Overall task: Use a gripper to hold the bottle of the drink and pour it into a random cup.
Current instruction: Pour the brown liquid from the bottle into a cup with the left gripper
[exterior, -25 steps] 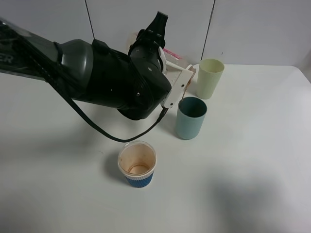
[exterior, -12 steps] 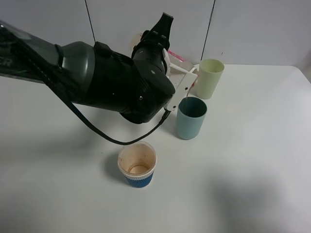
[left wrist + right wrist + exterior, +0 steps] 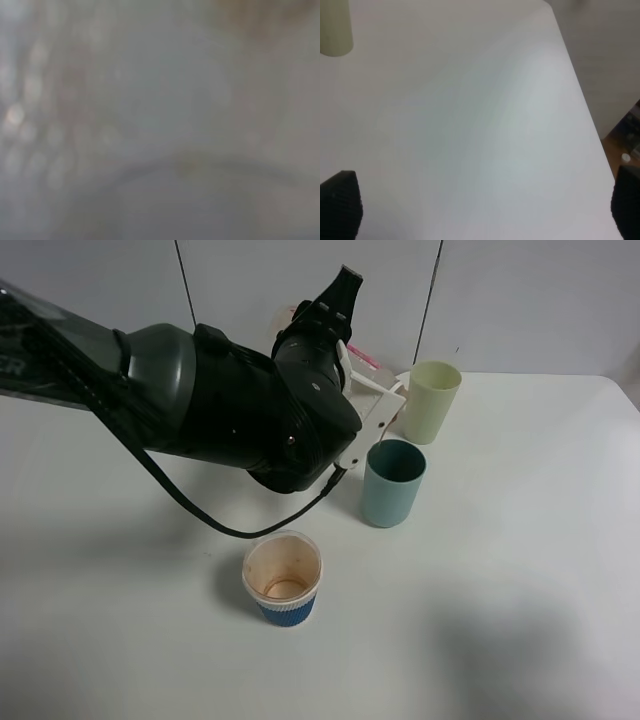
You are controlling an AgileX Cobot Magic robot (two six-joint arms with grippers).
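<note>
Evidently the pour is under way: the left gripper (image 3: 385, 400) clamps the bottle (image 3: 364, 359), tipped above the teal cup (image 3: 393, 483). Nothing shows inside it, so most pouring seems left; the right gripper (image 3: 485, 210) waits open.

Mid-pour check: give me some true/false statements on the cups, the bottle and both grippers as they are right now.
1. The left gripper holds the bottle off the table, right beside the teal cup. True.
2. The blue paper cup stands between the teal cup and the pale yellow-green cup. False: it stands alone, nearer the camera, and those two cups are next to each other.
3. The right gripper is open with only bare table between its fingertips. True.
4. The teal cup has tipped over. False: it stands upright.
</note>
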